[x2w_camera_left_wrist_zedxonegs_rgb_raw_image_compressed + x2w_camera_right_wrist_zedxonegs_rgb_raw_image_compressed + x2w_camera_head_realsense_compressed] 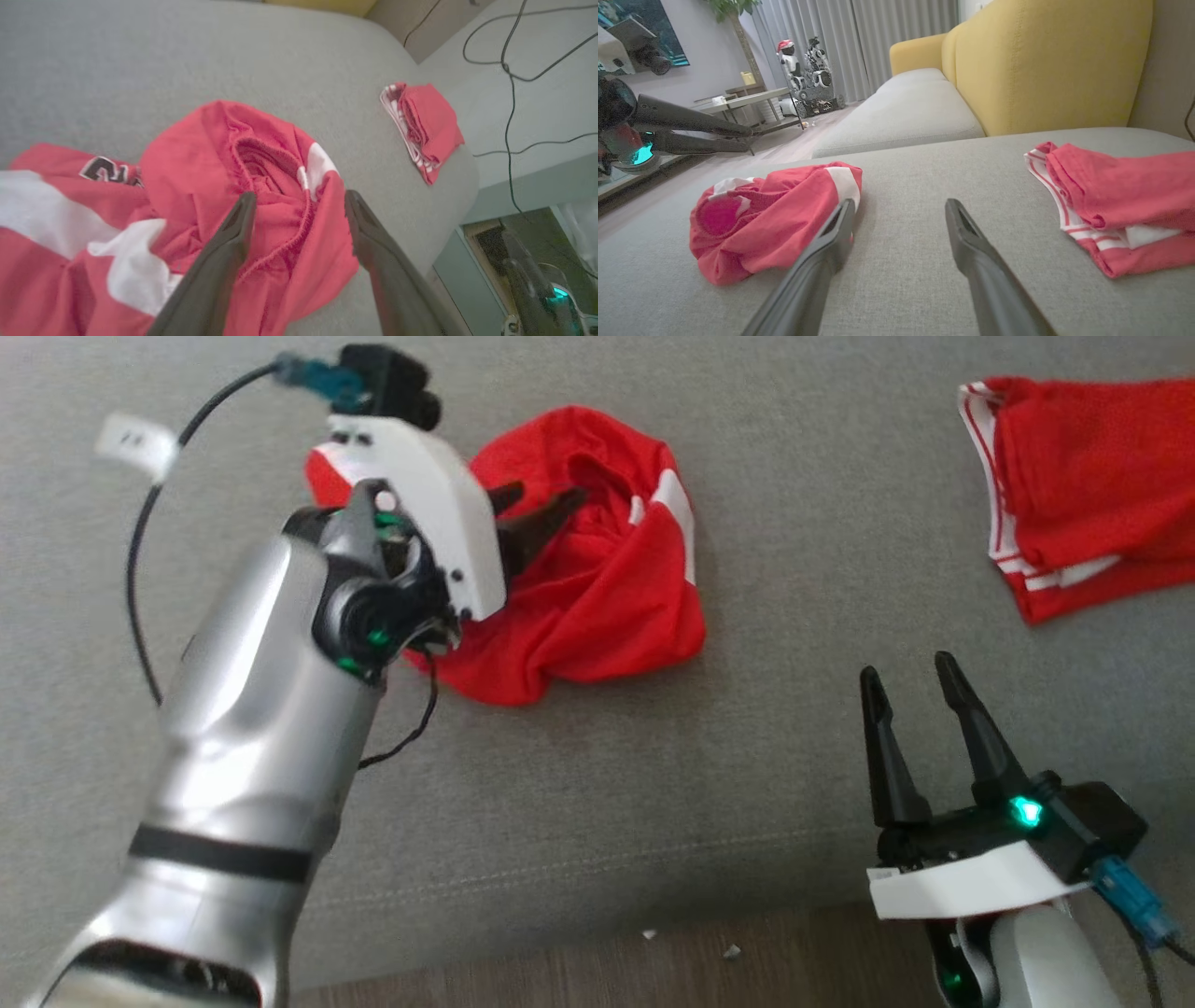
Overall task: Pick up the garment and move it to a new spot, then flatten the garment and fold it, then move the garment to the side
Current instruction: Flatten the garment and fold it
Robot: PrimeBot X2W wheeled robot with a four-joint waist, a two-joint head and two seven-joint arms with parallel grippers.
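Left hand point(299, 196), open and empty, poised over the crumpled red garment point(607, 588); pick-up step in hand, likely requiring descent and closure; right hand point(907, 668) open, apart from the garment.

Grey woven-fabric seat cushion point(653, 784) carries a folded red garment with white striped trim point(1074, 495), lying flat toward its right end. Yellow upholstered backrest point(1041, 65) stands behind. Brown wood-plank floor point(579, 961) borders the near edge.

Garment point(597, 569) on cushion point(653, 784), left of pile point(1083, 495)
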